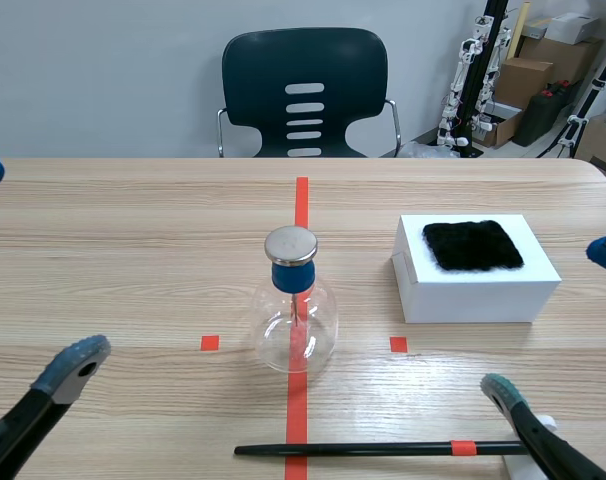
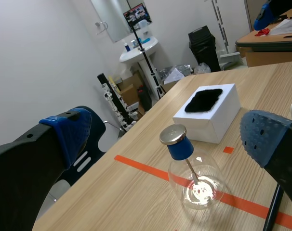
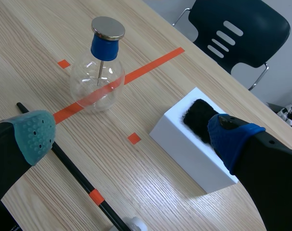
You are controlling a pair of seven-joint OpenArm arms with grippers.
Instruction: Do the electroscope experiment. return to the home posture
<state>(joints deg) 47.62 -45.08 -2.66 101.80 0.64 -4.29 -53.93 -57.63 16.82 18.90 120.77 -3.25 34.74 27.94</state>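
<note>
Standing at the centre of the scene view on the long orange-red tape line, the electroscope (image 1: 295,312) is a clear glass flask with a blue stopper (image 1: 292,276) and a flat metal disc (image 1: 290,244) on top; a thin rod hangs from the stopper down into the glass. To its right, in the middle right of the frame, a white box (image 1: 453,292) sits on the wooden table (image 1: 133,240) with a square of black fur (image 1: 472,245) lying on its lid. Along the lower edge of the frame, a thin black rod (image 1: 373,450) lies across the tape line, with an orange-red band near its right end, which meets a small white object (image 1: 545,425) that is mostly hidden.

The left gripper (image 1: 33,266) sits at the lower left with its fingers spread wide and nothing between them. The right gripper (image 1: 555,321) at the lower right is spread wide too, and it also holds nothing; its lower finger (image 1: 505,392) is just above the rod's right end. Both are well apart from the electroscope. A dark chair (image 1: 305,92) stands behind the table at the upper centre.
</note>
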